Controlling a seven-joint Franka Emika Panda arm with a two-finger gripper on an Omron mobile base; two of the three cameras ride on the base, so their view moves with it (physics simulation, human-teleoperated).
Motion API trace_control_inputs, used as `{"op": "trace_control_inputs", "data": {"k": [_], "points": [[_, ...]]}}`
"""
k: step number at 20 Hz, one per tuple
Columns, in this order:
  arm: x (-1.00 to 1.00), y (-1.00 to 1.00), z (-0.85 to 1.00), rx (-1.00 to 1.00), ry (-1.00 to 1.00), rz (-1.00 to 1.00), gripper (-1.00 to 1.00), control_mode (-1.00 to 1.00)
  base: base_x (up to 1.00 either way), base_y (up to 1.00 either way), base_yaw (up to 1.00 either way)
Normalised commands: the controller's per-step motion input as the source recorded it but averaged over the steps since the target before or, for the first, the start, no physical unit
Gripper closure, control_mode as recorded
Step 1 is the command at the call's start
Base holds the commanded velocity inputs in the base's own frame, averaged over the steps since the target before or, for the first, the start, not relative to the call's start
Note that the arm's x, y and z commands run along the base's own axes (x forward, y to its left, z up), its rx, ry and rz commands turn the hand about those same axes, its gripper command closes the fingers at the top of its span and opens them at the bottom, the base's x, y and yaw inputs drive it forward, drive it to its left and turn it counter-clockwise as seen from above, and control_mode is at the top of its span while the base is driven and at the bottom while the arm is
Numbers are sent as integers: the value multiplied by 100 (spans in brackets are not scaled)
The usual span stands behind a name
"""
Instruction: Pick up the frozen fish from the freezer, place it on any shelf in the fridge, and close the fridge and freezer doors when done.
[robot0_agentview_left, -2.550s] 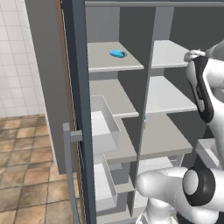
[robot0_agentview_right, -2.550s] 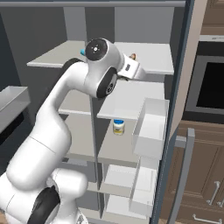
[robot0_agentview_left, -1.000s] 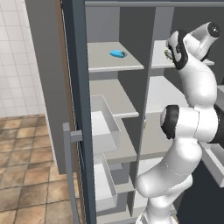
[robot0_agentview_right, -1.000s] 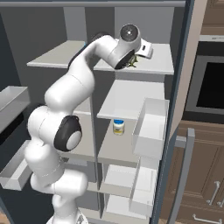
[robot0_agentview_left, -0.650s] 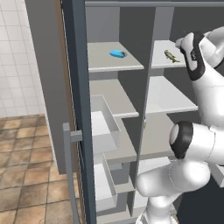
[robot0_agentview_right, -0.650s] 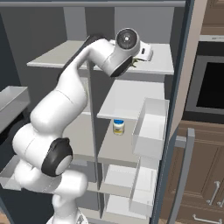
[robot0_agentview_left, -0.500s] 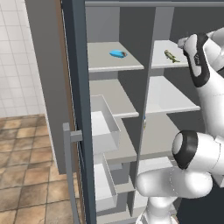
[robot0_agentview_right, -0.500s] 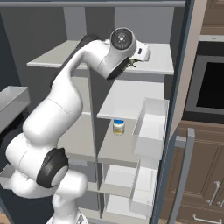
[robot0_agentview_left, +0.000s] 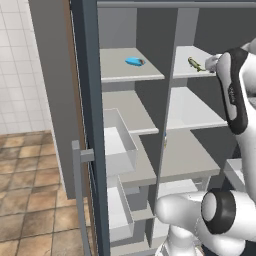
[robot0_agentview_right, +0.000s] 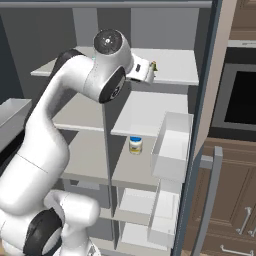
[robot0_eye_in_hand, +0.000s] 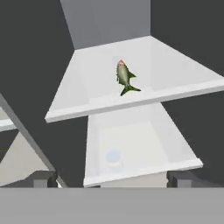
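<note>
while our gripper (robot0_eye_in_hand: 111, 181) hangs w/ jaws apart & empty, the frozen fish (robot0_eye_in_hand: 124, 77) lies on the fridge (robot0_agentview_left: 200, 107) top shelf; a blue oval (robot0_agentview_left: 133, 61) sits in the freezer (robot0_agentview_left: 127, 100).

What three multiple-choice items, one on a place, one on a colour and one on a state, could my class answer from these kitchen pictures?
1. Where does the frozen fish lie?
A. on the top shelf of the fridge
B. in a white bin
C. on the floor

2. What colour is the small oval object on the freezer's top shelf?
A. red
B. blue
C. white

3. How do the gripper's jaws stand?
A. shut on the fish
B. shut on nothing
C. open, holding nothing

Key: 1 A, it rests near that shelf's front edge; 2 B, it shows blue against the grey shelf; 3 C, the fingertips stand wide apart, short of the fish.
</note>
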Motion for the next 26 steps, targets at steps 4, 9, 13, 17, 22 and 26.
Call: {"op": "trace_control_inputs", "data": {"k": [4, 9, 13, 17, 22, 26], "points": [[-100, 52, -98, -2, 18, 0, -100, -100, 0, 0, 0], [-95, 62, -90, -3, 20, 3, -100, -100, 0, 0, 0], [-23, 74, -16, -10, 1, 1, -100, -100, 0, 0, 0], [0, 40, 0, -4, 0, 0, -100, -100, 0, 0, 0], [0, 0, 0, 0, 0, 0, -100, -100, 0, 0, 0], [-8, -16, 0, 0, 0, 0, -100, -100, 0, 0, 0]]}}
